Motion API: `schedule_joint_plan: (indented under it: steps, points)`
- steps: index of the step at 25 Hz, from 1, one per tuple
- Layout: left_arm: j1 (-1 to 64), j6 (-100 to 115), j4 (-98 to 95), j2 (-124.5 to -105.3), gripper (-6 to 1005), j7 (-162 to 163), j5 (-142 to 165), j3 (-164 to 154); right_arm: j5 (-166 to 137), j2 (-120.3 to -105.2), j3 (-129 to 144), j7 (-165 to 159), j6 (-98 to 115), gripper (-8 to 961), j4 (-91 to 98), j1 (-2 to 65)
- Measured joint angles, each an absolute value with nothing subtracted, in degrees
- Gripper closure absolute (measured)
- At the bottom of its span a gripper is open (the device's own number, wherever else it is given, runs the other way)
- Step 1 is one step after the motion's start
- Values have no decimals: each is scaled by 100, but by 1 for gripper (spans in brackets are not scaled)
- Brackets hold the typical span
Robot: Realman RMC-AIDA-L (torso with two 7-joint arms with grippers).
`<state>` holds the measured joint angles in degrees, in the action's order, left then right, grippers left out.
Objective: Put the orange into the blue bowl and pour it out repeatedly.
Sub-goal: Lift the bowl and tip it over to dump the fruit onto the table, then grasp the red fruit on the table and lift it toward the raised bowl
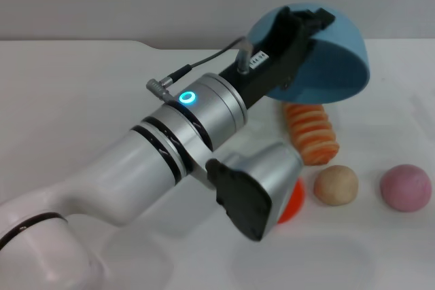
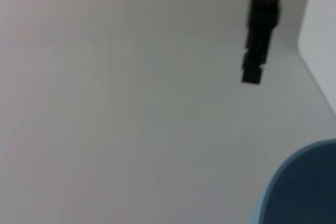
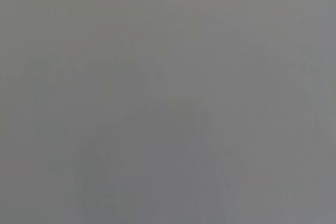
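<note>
Filling the frame's lower left, the left gripper (image 1: 304, 22) clenches the blue bowl (image 1: 336, 59), tipped over at upper right, while the orange (image 1: 291, 202) lies poured out at lower centre, so refilling comes next.

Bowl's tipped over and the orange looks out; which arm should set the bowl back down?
Left. The left gripper grips the tilted, glossy light blue bowl, raised over the white table. The red-orange round toy orange lies below, half hidden. The right arm appears in no view.
</note>
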<state>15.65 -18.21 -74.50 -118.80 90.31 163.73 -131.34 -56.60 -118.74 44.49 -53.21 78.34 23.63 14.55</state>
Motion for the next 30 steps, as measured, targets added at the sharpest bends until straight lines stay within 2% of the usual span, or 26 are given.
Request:
schedule_joint_plan:
  steps: [7, 13, 14, 15, 21, 23, 30]
  points:
    - [1708, -1219, -7730, -11869, 1001, 9404, 14117, -12646, -5660, -11856, 4361, -5364, 7822, 404, 2264, 1483]
    - [2014, 677, -7904, -11856, 1002, 10146, 12352, -11492, -5698, -11839, 4224, -5844, 7606, 405, 2275, 1520]
    - [2209, 1512, -7835, -11842, 1002, 10668, 12143, -10995, -5845, -11774, 4216, -6281, 7376, 405, 2310, 1571]
    - [2209, 1512, -7835, -11842, 1002, 10668, 12143, -10995, -5845, -11774, 4216, -6281, 7376, 405, 2310, 1571]
    - [3115, 3881, -7073, -11808, 1002, 12558, 12115, -9418, -7230, -11540, 4239, -7631, 7229, 405, 2692, 1851]
    - [3324, 4252, -6765, -11792, 1002, 12806, 12129, -9097, -7610, -11515, 4237, -7977, 7204, 405, 2847, 1889]
    - [3797, 4907, -6427, -11779, 1002, 13643, 13209, -8428, -10954, -11278, 4243, -11123, 7451, 405, 4094, 2442]
